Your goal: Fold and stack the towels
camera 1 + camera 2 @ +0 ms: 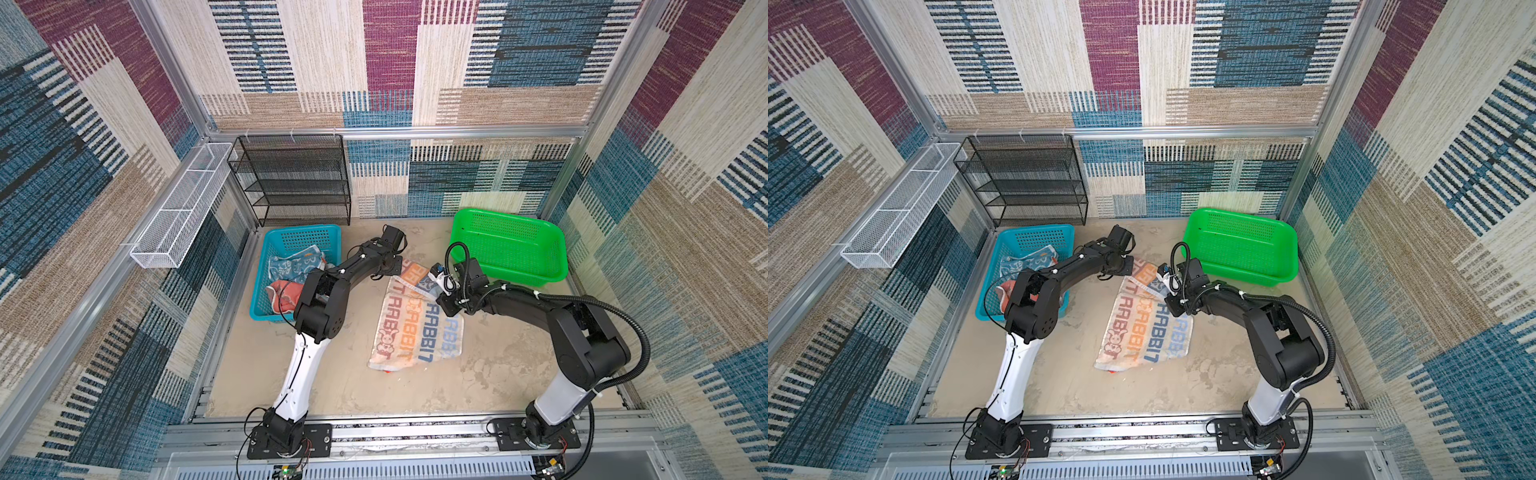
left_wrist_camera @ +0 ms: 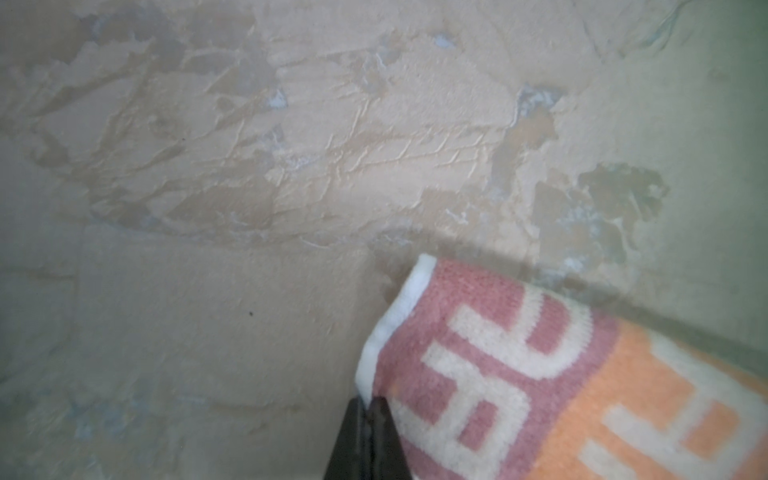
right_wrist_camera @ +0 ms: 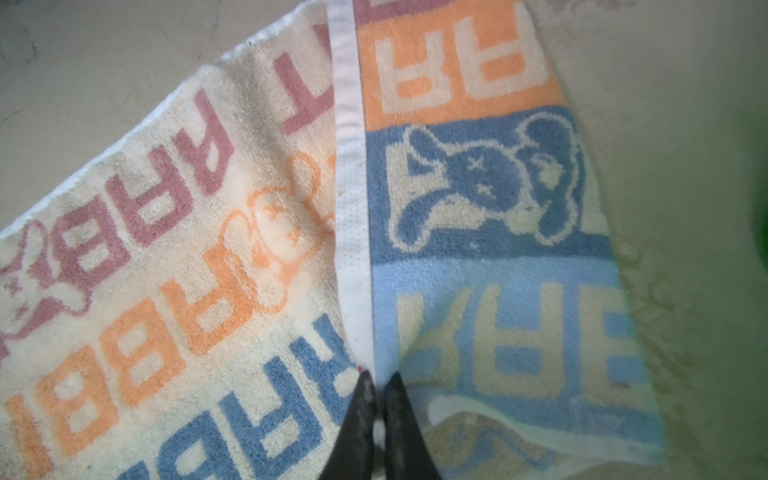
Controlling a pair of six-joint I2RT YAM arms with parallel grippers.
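Observation:
The orange-and-blue lettered towel (image 1: 415, 332) (image 1: 1142, 336) lies mid-table with its far end folded back over itself. My left gripper (image 1: 397, 269) (image 1: 1128, 268) (image 2: 368, 401) is shut on the white hem at the far-left corner of that towel (image 2: 540, 374). At the far-right corner, my right gripper (image 1: 435, 293) (image 1: 1165, 297) (image 3: 378, 376) is shut on the white hem strip of the same towel (image 3: 208, 249). A blue rabbit-face towel (image 1: 291, 266) and a coral towel (image 1: 282, 295) lie crumpled in the blue basket (image 1: 303, 230). A cream towel is in view.
A green basket (image 1: 507, 216) stands at the back right, close to the right wrist. A black mesh shelf (image 1: 291, 178) lines the back wall behind the blue basket. A white wire rack (image 1: 183, 208) hangs on the left wall. Bare tabletop (image 1: 332, 374) runs along the front.

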